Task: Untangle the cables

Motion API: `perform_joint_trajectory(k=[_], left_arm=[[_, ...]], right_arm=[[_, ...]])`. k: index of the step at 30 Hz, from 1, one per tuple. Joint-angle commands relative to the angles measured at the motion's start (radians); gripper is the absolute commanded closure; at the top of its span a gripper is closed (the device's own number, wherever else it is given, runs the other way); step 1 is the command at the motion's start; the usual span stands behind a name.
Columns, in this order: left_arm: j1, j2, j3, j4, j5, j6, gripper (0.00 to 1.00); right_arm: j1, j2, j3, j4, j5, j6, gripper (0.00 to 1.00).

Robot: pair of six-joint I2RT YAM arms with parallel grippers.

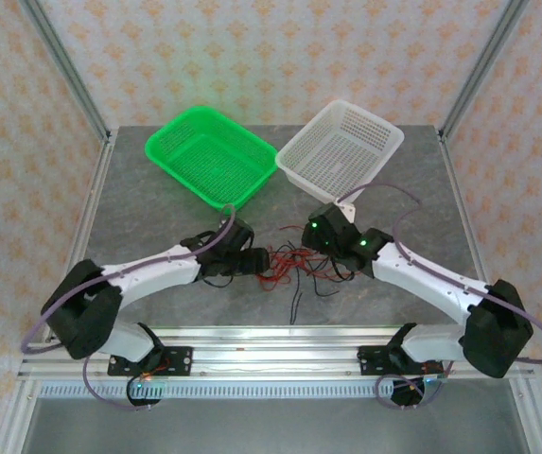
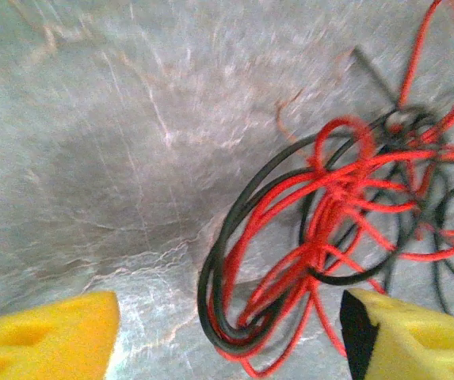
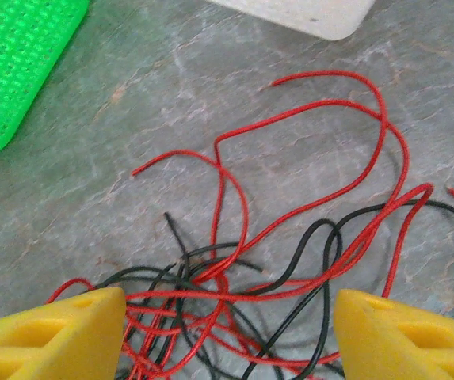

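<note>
Top external view: table (image 1: 138,222) w/ green basket (image 1: 212,156) & white basket (image 1: 341,149) at the far side. Left arm (image 1: 148,274) & right arm (image 1: 422,274) both reach in to mid-table.
Cables (image 1: 288,263): one red/black tangle lying on the table betw. the two wrists, nearer the arms than the baskets. A black end (image 1: 296,307) trails toward the arm bases.
Left gripper (image 2: 230,340): jaws wide apart, nothing held. Left wrist view is blurred. Looped bunch (image 2: 322,237) of red + black lies betw. the fingers, mostly toward the right-hand one.
Right gripper (image 3: 227,332): also wide open, empty. Dense part of the tangle sits betw. its fingers; a loose red strand (image 3: 290,115) arcs off toward the white basket.
Step (my read): each side takes a hold, then they draw apart.
Doing it well: grab diff. strands, prob. left on the looped bunch, right on the red strand. Close fully, since wires are v. thin & would slip. Lift a little, pull slowly.
Risk: both pinch the same knot & it tightens.
</note>
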Motion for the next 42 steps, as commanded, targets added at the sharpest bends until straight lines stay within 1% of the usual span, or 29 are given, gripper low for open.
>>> perform_joint_trajectory(k=[1,2,4,9,12,16,19,22,26,30,34,38,41,42], left_arm=[[0.002,-0.081,0.085,-0.223,-0.161,0.044,0.23],[0.002,-0.099,0.099,-0.258,-0.185,0.045,0.23],[0.002,-0.13,0.108,-0.294,-0.199,0.039,0.24],[-0.012,-0.219,0.045,-0.278,-0.115,-0.014,0.28],[-0.034,-0.266,-0.035,-0.203,-0.049,-0.074,0.28],[-0.057,-0.289,-0.166,-0.019,0.009,-0.18,0.28],[-0.059,-0.265,-0.236,0.123,0.016,-0.233,0.29],[-0.059,-0.226,-0.249,0.232,0.007,-0.246,0.29],[-0.059,-0.158,-0.225,0.309,-0.002,-0.231,0.3],[-0.059,-0.051,-0.189,0.348,0.024,-0.211,0.31],[-0.061,0.045,-0.177,0.377,0.046,-0.214,0.38],[-0.065,0.072,-0.189,0.408,0.053,-0.223,0.48],[-0.065,0.072,-0.194,0.42,0.046,-0.227,0.59],[-0.065,0.072,-0.194,0.423,0.045,-0.227,0.66]], right_arm=[[0.03,-0.031,0.049,-0.072,-0.002,-0.017,0.31],[0.039,-0.035,0.06,-0.086,0.0,-0.019,0.31],[0.059,-0.045,0.079,-0.11,-0.007,-0.02,0.31],[0.107,-0.053,0.107,-0.147,-0.06,-0.005,0.31],[0.139,-0.052,0.089,-0.142,-0.081,0.04,0.31],[0.192,-0.036,0.032,-0.069,-0.111,0.098,0.31],[0.228,0.001,-0.005,-0.013,-0.122,0.13,0.31],[0.252,0.044,-0.033,0.017,-0.104,0.167,0.32],[0.255,0.086,-0.084,0.062,-0.065,0.218,0.39],[0.255,0.152,-0.103,0.095,-0.019,0.25,0.48],[0.253,0.244,-0.081,0.113,0.007,0.254,0.51],[0.244,0.34,-0.043,0.092,0.034,0.245,0.54],[0.231,0.398,-0.028,0.085,0.046,0.229,0.58],[0.226,0.417,-0.025,0.087,0.051,0.221,0.63]])
